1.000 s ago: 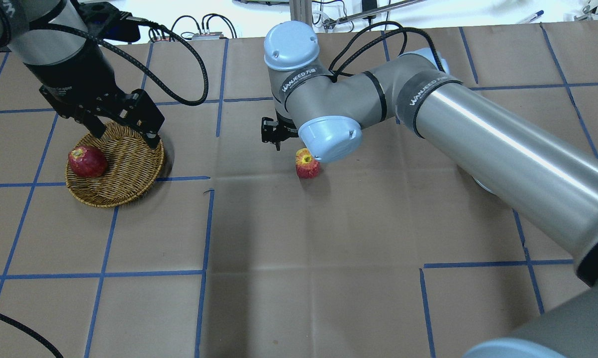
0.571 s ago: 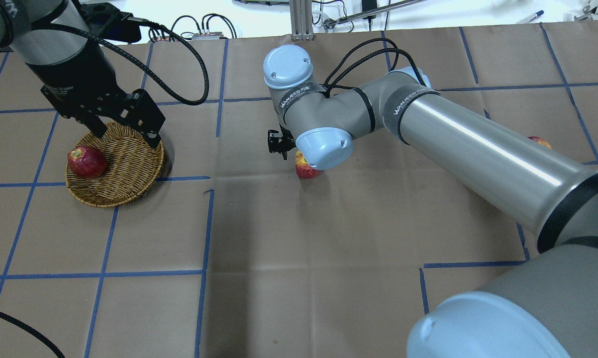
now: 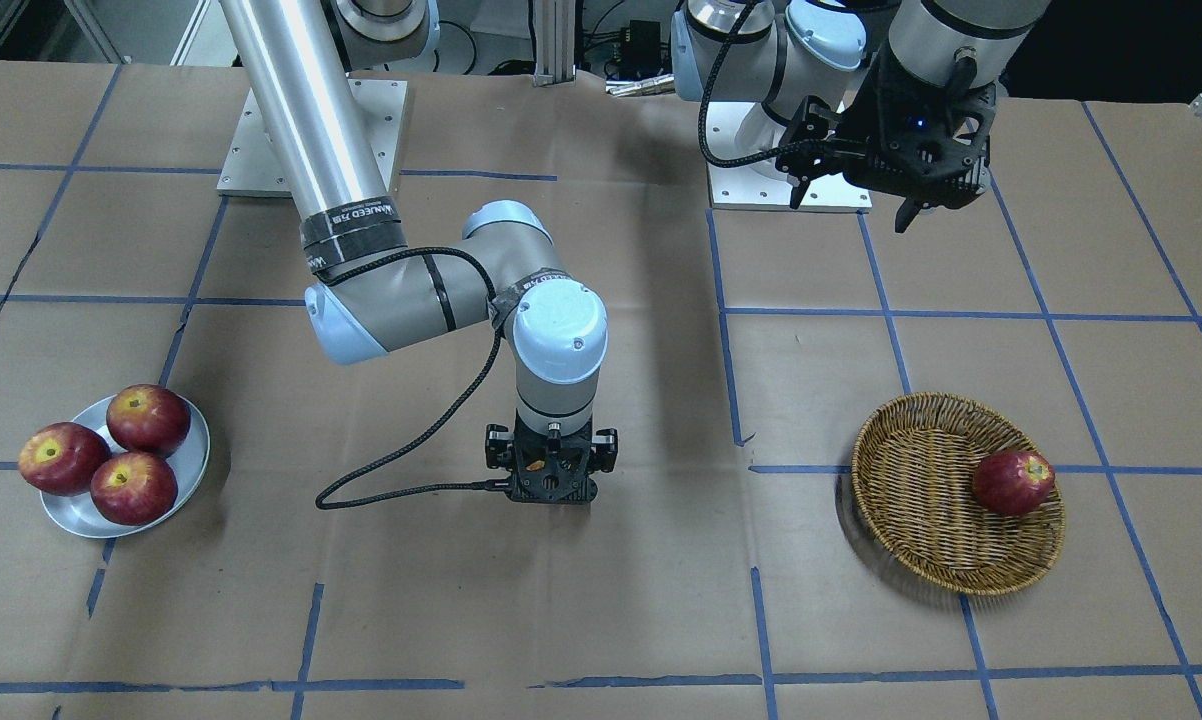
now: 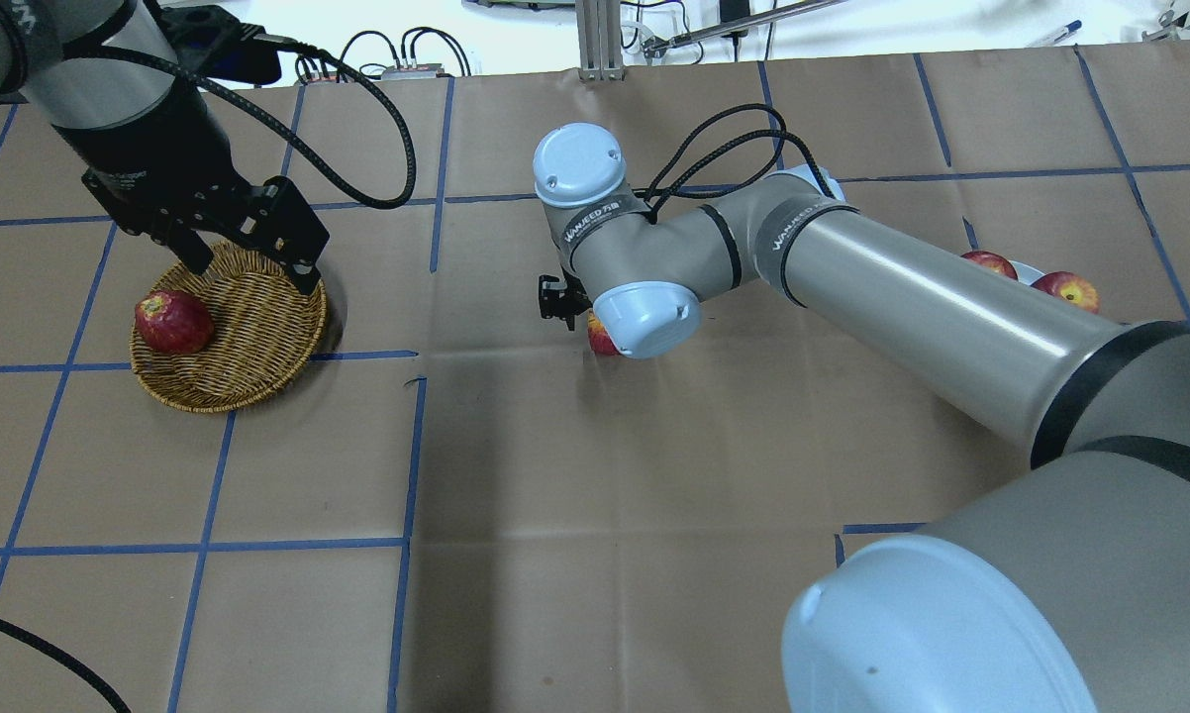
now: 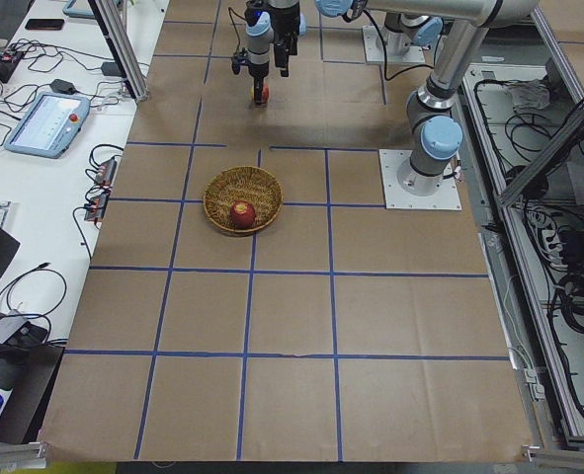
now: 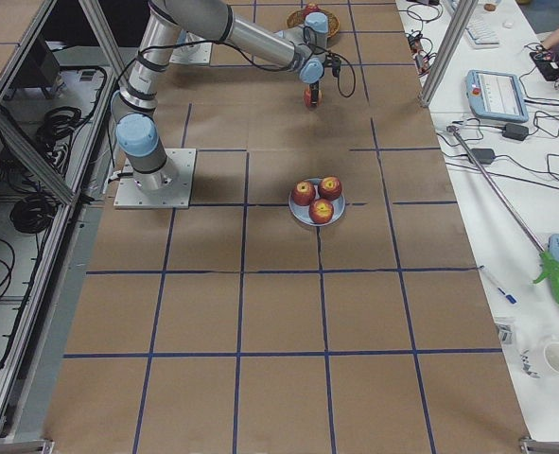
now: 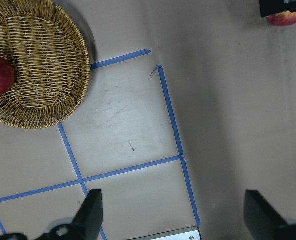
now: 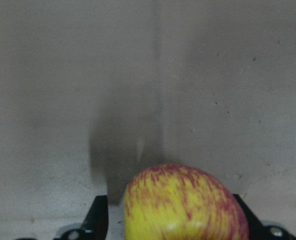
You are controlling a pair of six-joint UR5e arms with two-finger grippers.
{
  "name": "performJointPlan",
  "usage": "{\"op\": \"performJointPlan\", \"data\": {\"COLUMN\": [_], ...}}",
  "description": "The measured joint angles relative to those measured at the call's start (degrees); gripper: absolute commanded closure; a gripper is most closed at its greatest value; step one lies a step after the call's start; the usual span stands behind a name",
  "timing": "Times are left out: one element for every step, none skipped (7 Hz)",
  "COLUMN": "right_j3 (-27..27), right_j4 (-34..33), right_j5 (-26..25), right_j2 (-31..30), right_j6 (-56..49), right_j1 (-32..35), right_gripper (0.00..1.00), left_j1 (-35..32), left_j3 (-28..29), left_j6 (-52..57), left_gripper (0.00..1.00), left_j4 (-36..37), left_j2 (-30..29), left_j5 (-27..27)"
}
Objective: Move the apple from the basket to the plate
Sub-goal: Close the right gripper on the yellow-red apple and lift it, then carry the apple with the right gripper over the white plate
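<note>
The pale red-and-yellow apple sits on the table paper at mid-table, mostly hidden under my right wrist. In the right wrist view the apple fills the space between the two fingers, with a small gap at the left finger. My right gripper is open and straddles the apple. The wicker basket is at the left and holds a dark red apple. My left gripper is open and empty high above the table, off to the robot's side of the basket. The silver plate holds three apples.
The plate's apples peek out behind my right forearm, which spans the right half of the overhead view. Blue tape lines cross the brown paper. Both arm bases stand on metal plates at the table's robot side.
My right arm has moved lower over the pale apple, and its wrist now covers most of it in the overhead view. The apple has stayed on the table. My left arm has not moved.
</note>
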Motion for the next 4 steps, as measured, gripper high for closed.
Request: {"op": "performJointPlan", "data": {"right_j3": [-0.03, -0.19, -0.34, -0.3], "right_j4": [-0.19, -0.11, 0.58, 2.46], "right_j5": [0.03, 0.01, 0.01, 0.21], "right_j2": [-0.2, -0.86, -2.48, -5.36], "right_j6": [0.0, 0.01, 0.01, -0.2], "right_j1": [-0.04, -0.12, -0.3, -0.8], "right_gripper": [0.48, 0.48, 0.48, 0.48], "left_j1": [0.0, -0.01, -0.03, -0.02], "left_j3": [0.01, 0.05, 0.11, 0.14], "left_j6": [-0.02, -0.06, -0.08, -0.08], "left_gripper": [0.01, 0.01, 0.01, 0.01], "left_j4": [0.0, 0.0, 0.0, 0.0], "left_j2": [0.0, 0.03, 0.03, -0.09], "left_j5": [0.0, 0.0, 0.02, 0.08]}}
